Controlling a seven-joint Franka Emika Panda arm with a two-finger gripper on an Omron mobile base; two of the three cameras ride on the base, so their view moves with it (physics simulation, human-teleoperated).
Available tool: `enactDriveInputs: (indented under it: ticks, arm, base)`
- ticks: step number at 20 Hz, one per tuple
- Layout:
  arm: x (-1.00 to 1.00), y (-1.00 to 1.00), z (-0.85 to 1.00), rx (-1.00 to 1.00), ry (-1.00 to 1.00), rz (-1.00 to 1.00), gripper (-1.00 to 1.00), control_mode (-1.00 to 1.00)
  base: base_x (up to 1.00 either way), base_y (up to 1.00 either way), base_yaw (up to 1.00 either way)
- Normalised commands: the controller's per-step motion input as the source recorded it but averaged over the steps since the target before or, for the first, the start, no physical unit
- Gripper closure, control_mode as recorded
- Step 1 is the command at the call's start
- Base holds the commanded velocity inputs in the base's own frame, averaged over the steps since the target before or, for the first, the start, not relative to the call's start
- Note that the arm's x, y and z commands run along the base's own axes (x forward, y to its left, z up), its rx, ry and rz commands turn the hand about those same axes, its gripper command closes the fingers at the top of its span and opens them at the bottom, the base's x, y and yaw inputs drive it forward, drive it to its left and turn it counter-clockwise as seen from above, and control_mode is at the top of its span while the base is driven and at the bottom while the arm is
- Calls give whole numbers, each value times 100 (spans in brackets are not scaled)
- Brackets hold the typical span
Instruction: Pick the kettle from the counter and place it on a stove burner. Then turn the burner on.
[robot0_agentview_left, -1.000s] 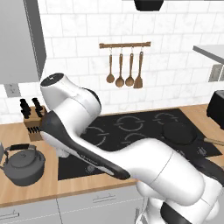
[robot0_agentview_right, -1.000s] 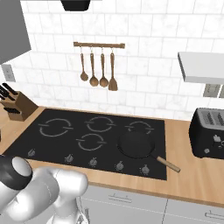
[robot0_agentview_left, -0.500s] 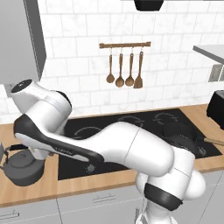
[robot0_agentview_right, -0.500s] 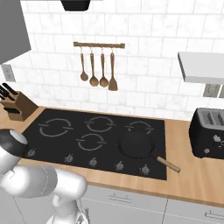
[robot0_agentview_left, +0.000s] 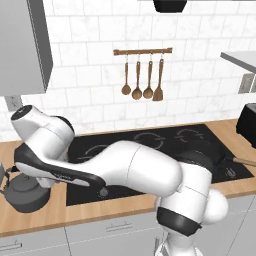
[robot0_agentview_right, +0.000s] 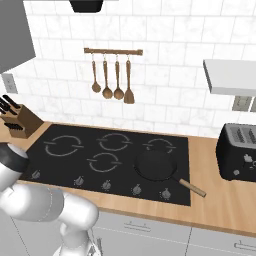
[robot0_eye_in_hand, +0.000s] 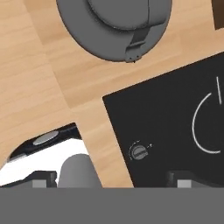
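The arm has swung left and low toward the kettle (robot0_agentview_left: 24, 192), which sits on the table (robot0_agentview_left: 30, 222) left of the cooktop (robot0_agentview_right: 150, 185). Fingers spread, empty; grasp not yet made.

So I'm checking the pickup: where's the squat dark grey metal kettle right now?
The kettle sits on the wood counter at far left of the left base view, beside the black cooktop.

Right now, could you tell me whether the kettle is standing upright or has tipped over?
Upright. The kettle sits flat on the counter left of the cooktop, its handle arching over the lid.
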Motion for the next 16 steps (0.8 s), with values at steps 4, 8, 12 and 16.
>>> enactDriveInputs:
  ticks: [4,8,12,16]
  arm:
    - [57,61,-2,0,7,12,-100,-100]
    - [45,91,-4,0,19,10,-100,-100]
    - [37,90,-24,0,25,12,-100,-100]
    - [48,68,-10,-2,17,13,-100,-100]
  base:
    - [0,0,0]
    - [0,0,0]
    - [0,0,0]
    - [0,0,0]
